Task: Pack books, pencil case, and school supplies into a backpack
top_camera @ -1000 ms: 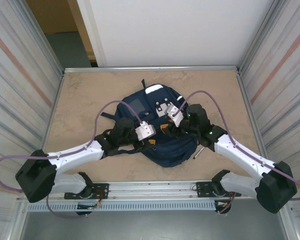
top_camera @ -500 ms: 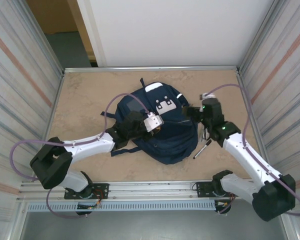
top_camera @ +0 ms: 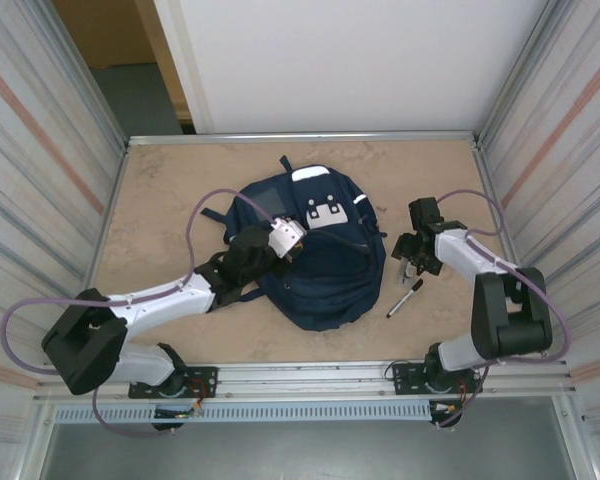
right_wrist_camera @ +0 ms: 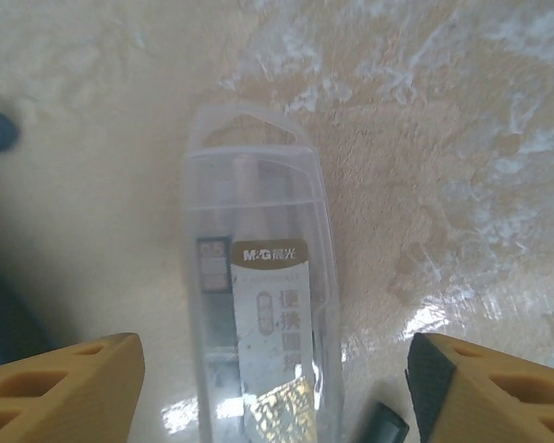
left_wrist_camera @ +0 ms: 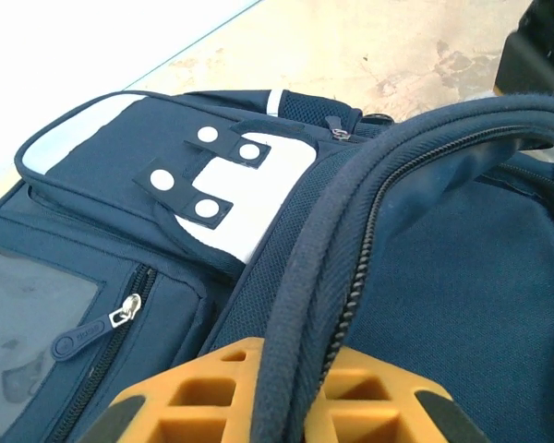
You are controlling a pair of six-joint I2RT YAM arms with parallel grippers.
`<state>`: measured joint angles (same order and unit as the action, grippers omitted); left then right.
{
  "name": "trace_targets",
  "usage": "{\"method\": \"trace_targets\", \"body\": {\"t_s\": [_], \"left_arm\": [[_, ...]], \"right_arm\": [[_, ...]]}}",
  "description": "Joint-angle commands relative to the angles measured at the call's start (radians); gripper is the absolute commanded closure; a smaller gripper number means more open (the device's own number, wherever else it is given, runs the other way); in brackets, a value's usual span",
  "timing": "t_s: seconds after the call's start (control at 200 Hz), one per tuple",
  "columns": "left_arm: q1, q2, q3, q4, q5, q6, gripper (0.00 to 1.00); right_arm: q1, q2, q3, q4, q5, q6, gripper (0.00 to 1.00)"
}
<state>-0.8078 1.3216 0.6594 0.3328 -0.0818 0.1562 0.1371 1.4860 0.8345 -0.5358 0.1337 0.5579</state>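
Observation:
The navy backpack (top_camera: 325,265) lies in the middle of the table, its pale patches (left_wrist_camera: 231,208) facing up. My left gripper (top_camera: 286,240) is shut on the backpack's piped zip edge (left_wrist_camera: 351,240), which runs up between my yellow fingers (left_wrist_camera: 194,392). To the right of the bag, my right gripper (top_camera: 416,252) hangs open over a clear plastic packet (right_wrist_camera: 258,305) with a metallic item inside; one finger stands on each side of it, apart from it. A black marker (top_camera: 405,298) lies just nearer. The books and pencil case are out of view.
The tan tabletop (top_camera: 170,200) is ringed by a metal rim and corrugated side walls. The marker's end (right_wrist_camera: 384,426) pokes in beside my right finger. A zip pocket with a clear window (left_wrist_camera: 37,305) faces my left wrist camera.
My left gripper has shut on the backpack's zip edge and drawn slightly back to the left. My right arm left the bag, swung right and came down open over the clear packet.

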Motion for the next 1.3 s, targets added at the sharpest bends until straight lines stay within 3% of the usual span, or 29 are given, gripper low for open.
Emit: {"method": "trace_targets", "body": {"t_s": [0.0, 0.281, 0.421, 0.787, 0.967, 1.122, 1.293], "left_arm": [[0.007, -0.052, -0.040, 0.107, -0.015, -0.139, 1.00], [0.005, -0.073, -0.087, 0.171, -0.022, -0.234, 1.00], [0.005, -0.078, -0.095, 0.186, -0.021, -0.252, 1.00], [0.005, -0.074, -0.103, 0.190, -0.041, -0.323, 1.00], [0.005, -0.055, -0.089, 0.199, -0.030, -0.383, 1.00], [0.004, -0.032, -0.073, 0.201, -0.009, -0.414, 1.00], [0.004, -0.020, -0.048, 0.155, -0.006, -0.459, 1.00]], "right_arm": [[0.008, 0.061, 0.046, -0.031, 0.002, -0.034, 0.28], [0.006, 0.107, 0.029, 0.034, -0.074, -0.010, 0.46], [-0.007, 0.093, 0.041, 0.043, -0.117, 0.020, 0.49], [0.015, -0.215, 0.094, -0.115, -0.209, 0.100, 0.52], [0.179, -0.324, 0.106, -0.169, -0.277, 0.241, 0.53], [0.362, -0.303, 0.068, -0.032, -0.374, 0.474, 0.54], [0.514, -0.251, 0.083, 0.104, -0.286, 0.672, 0.52]]}}
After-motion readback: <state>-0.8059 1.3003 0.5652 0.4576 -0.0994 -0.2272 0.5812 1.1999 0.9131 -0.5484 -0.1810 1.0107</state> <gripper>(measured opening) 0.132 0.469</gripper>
